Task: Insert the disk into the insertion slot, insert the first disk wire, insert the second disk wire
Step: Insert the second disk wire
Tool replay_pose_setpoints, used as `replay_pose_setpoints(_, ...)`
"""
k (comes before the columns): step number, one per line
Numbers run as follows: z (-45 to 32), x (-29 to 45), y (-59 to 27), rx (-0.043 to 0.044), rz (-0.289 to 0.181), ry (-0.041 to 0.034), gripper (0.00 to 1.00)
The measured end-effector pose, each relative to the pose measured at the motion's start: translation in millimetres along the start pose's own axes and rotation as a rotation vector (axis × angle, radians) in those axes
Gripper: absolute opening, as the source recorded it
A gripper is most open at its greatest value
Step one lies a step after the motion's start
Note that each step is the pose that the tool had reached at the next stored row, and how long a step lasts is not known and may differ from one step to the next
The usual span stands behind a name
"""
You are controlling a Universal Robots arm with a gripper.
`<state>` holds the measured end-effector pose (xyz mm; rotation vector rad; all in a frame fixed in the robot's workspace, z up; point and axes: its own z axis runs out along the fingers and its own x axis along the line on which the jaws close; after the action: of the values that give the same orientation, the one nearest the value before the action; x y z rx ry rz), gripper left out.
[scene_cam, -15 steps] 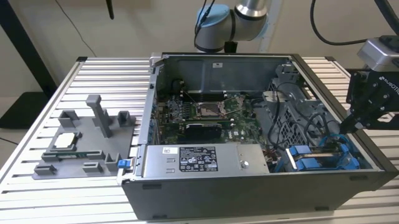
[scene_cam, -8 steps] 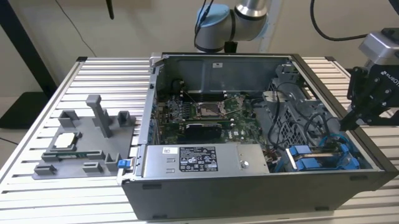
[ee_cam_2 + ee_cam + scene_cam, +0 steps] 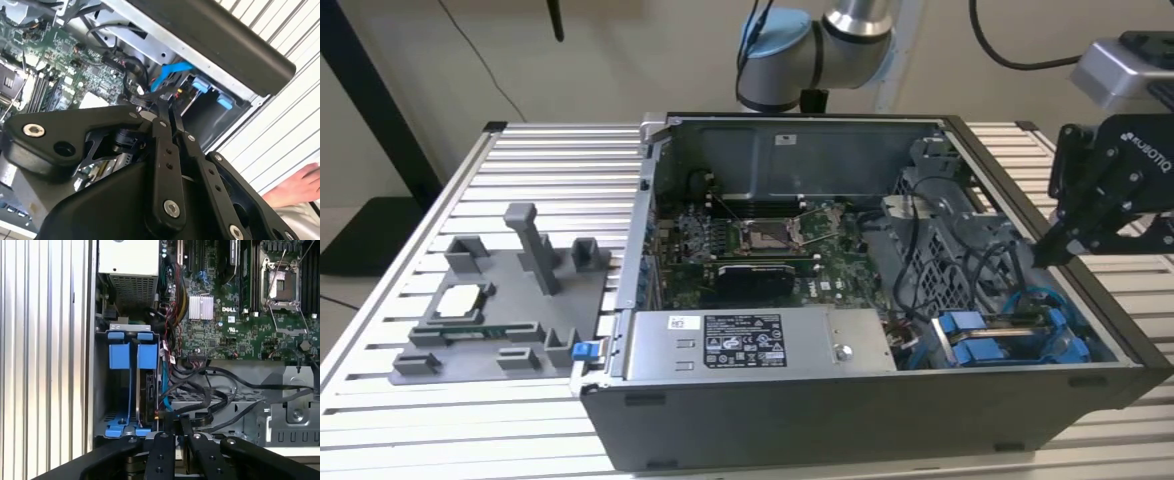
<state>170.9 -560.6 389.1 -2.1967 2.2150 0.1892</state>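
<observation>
The disk [image 3: 148,392] stands on edge in the drive bay, inside its bright blue carrier [image 3: 122,356]. In the exterior view the carrier [image 3: 994,338] sits in the case's front corner on the exterior view's right. A blue wire [image 3: 164,385] runs down beside the disk among black wires [image 3: 210,390]. The same blue wire [image 3: 169,74] lies just past my fingertips. My gripper [image 3: 176,421] hovers over the bay's edge with its fingers shut, and I see nothing clearly pinched between them. It also shows above the case's right wall [image 3: 1057,250] and over the bay [image 3: 168,100].
The open computer case [image 3: 854,420] lies on a slatted metal table [image 3: 400,400], with the motherboard [image 3: 761,240] and power supply [image 3: 747,342] inside. A grey fixture [image 3: 507,300] stands on the exterior view's left. A person's hand [image 3: 299,186] rests on the table beside the case.
</observation>
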Motion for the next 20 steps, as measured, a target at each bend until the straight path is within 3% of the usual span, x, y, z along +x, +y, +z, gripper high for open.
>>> replay_pose_setpoints(8, -0.7, 2.6, 23.8, 0.0023, -0.001, -0.0081, 0.0)
replay_pose_setpoints(15, 4.9, 22.7, 29.3, 0.0147, -0.005, -0.0204, 0.0)
replay_pose_setpoints(20, 9.0, 26.3, 38.4, 0.0261, -0.007, -0.0252, 0.0)
